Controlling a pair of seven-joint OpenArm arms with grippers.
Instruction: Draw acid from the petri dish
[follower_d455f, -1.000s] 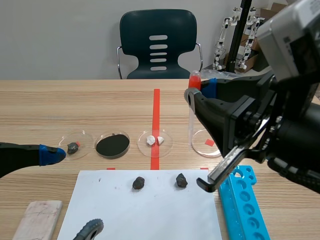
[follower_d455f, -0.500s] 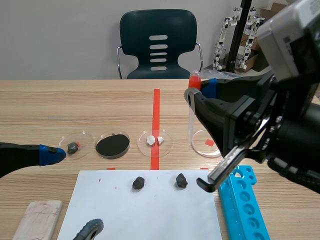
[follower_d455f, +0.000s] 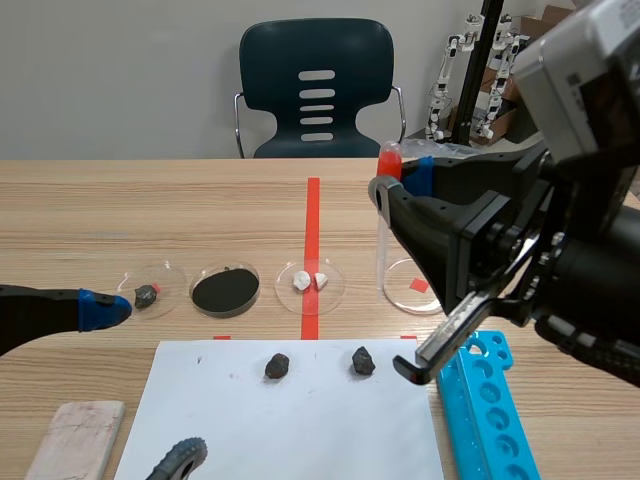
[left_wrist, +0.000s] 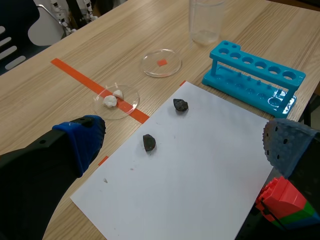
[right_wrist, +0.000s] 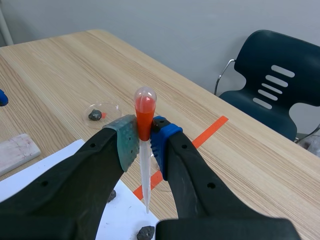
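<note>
We hold the pipette (right_wrist: 145, 165) upright, right gripper (right_wrist: 145, 132) fingers clenched on its red bulb, so that its tip hangs high above the table, away from the petri dish (follower_d455f: 403, 290). Our left gripper (left_wrist: 186, 137), fingers released and empty, waits well apart from that dish.

Bright, even light from overhead covers my pale wooden worktop (follower_d455f: 150, 210). Ahead of my left tool (left_wrist: 185, 142), the white paper sheet (left_wrist: 200, 170) carries only soft, faint shadows beside its small dark stones (left_wrist: 149, 142).
</note>
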